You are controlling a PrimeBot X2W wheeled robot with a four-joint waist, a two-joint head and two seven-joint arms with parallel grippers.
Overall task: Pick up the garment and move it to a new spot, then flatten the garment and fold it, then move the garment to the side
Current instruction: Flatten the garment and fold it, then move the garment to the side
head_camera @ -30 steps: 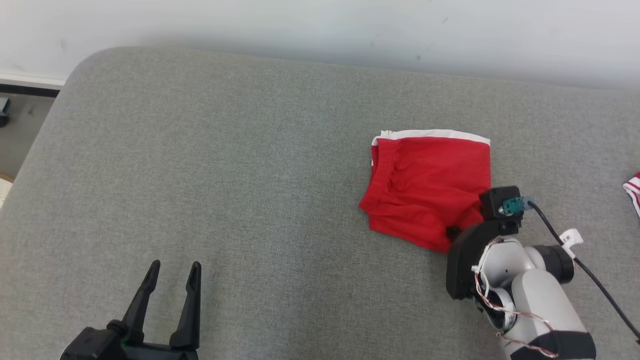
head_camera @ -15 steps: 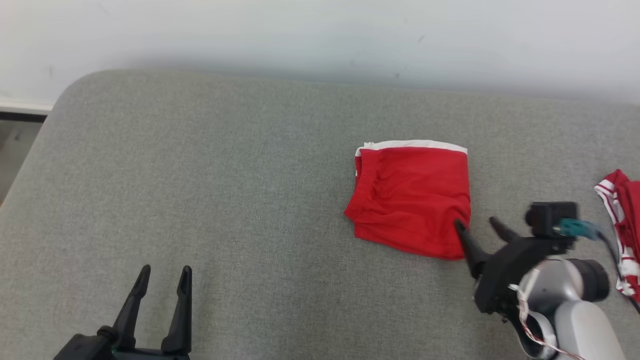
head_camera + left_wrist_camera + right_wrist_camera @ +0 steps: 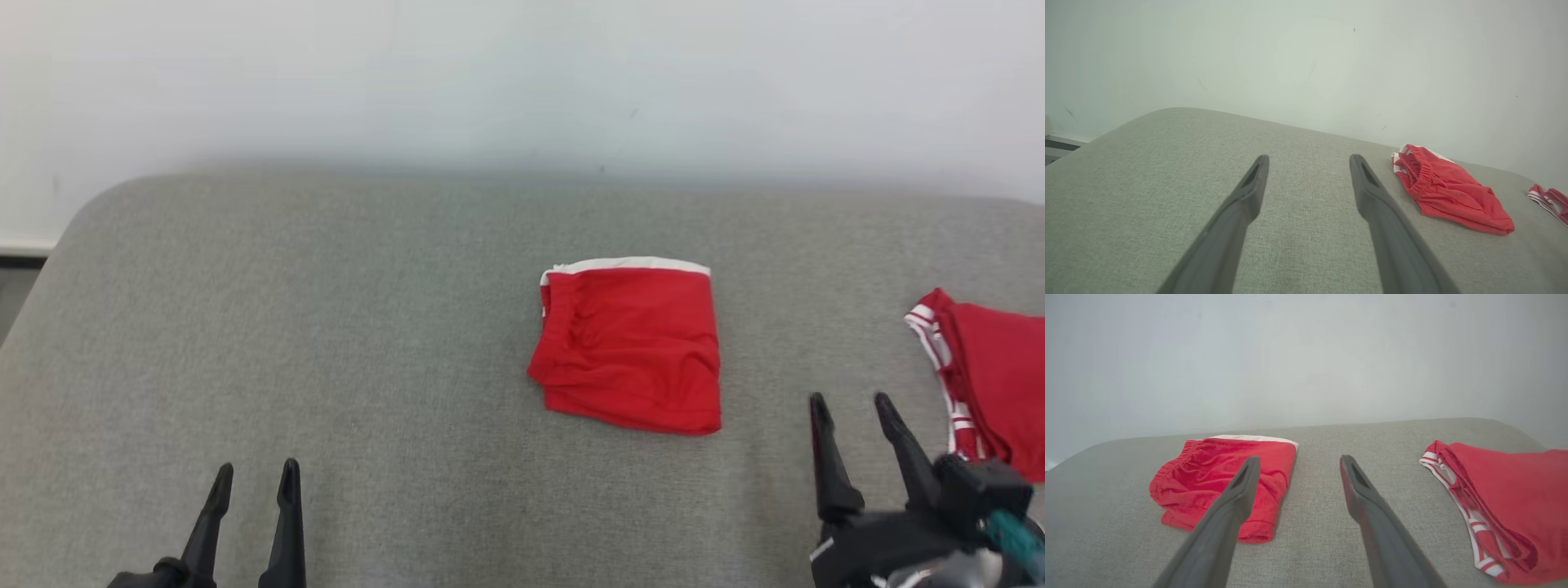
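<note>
Jaws both wide open, holding nothing; you've got folded red shorts (image 3: 629, 347) flat near cushion's (image 3: 326, 327) middle, forward-left of right jaws, well apart from left jaws; right side nearer.

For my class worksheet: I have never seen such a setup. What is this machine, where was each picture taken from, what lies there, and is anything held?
It is a two-armed robot. The wide picture comes from a camera on its head, looking down: its left claw is at lower left, its right claw at lower right. The other two come from cameras on each wrist, looking along that claw's two dark fingers. On the grey cushioned surface lie folded red shorts and, further right, a red garment with white stripes. Both claws are open and hold nothing.
</note>
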